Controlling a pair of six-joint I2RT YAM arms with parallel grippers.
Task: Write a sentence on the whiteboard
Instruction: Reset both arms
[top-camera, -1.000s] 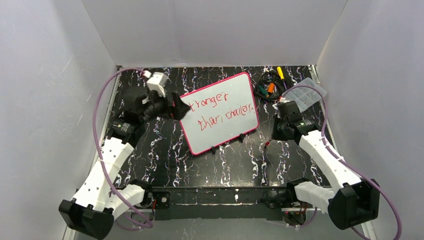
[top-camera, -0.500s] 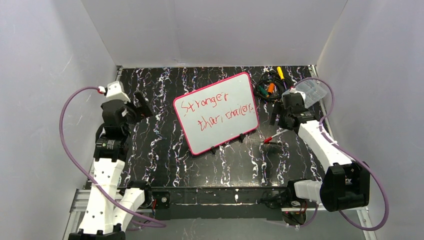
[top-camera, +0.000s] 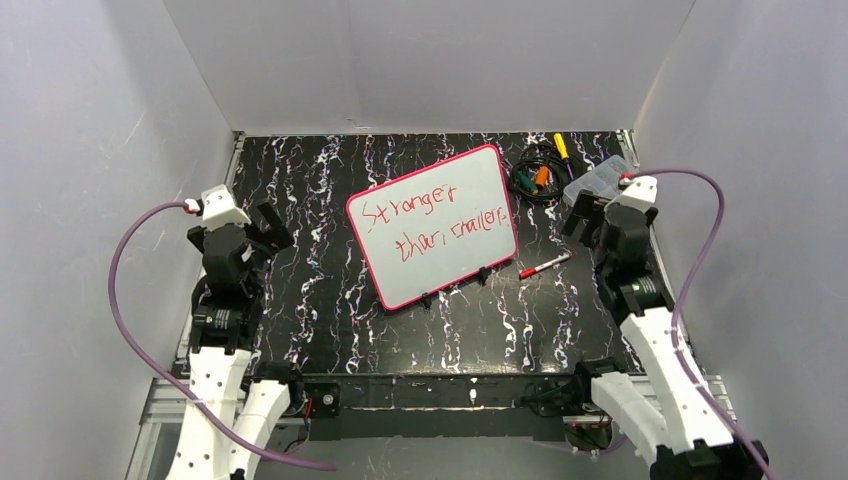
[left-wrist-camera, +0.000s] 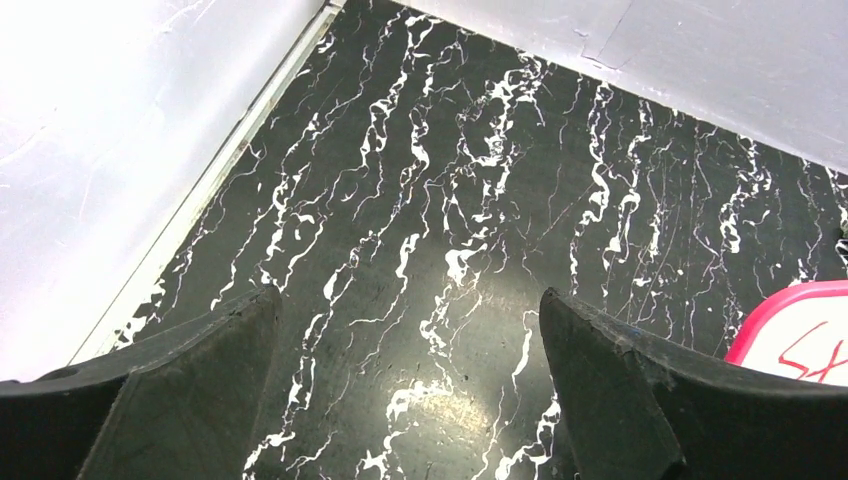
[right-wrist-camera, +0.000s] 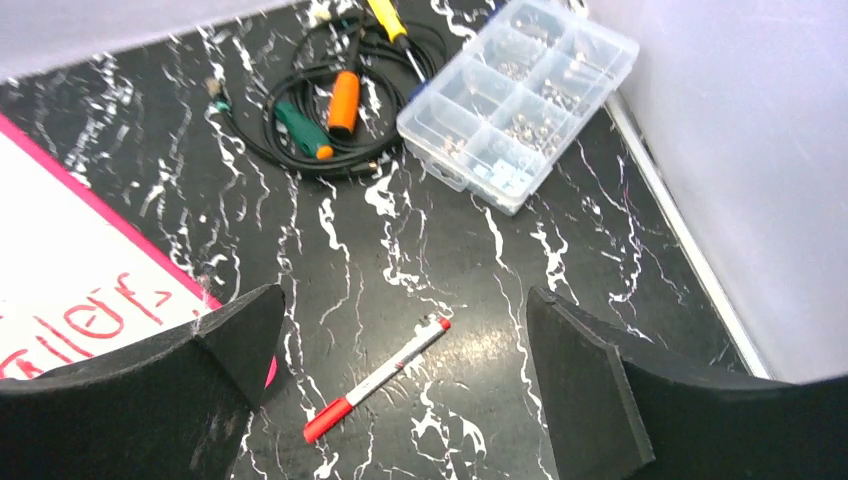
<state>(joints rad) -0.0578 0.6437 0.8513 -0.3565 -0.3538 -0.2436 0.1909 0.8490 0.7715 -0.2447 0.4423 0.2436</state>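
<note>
The whiteboard (top-camera: 445, 272), white with a pink-red border, lies tilted in the middle of the black marbled table. The sentence (top-camera: 432, 222) is in red handwriting in two slanted lines, roughly "Stronger than, trailer". A red-capped marker (top-camera: 545, 265) lies loose on the table just right of the board. My left gripper (top-camera: 268, 226) hovers open and empty left of the board, whose corner (left-wrist-camera: 800, 312) shows at the right of the left wrist view. My right gripper (top-camera: 588, 214) is open above the marker (right-wrist-camera: 378, 378), apart from it. The board's edge (right-wrist-camera: 60, 250) and the last letters of the sentence (right-wrist-camera: 95, 322) show at the left.
A clear plastic compartment box (right-wrist-camera: 520, 100) with small parts sits at the back right corner. Beside it lies a coil of black cable with green, orange and yellow-handled tools (right-wrist-camera: 325, 110). White walls (top-camera: 90, 200) close in the table on three sides.
The right gripper opened, left the marker lying on the table and pulled back to the right. The left arm drew away from the board's left corner toward the left wall.
</note>
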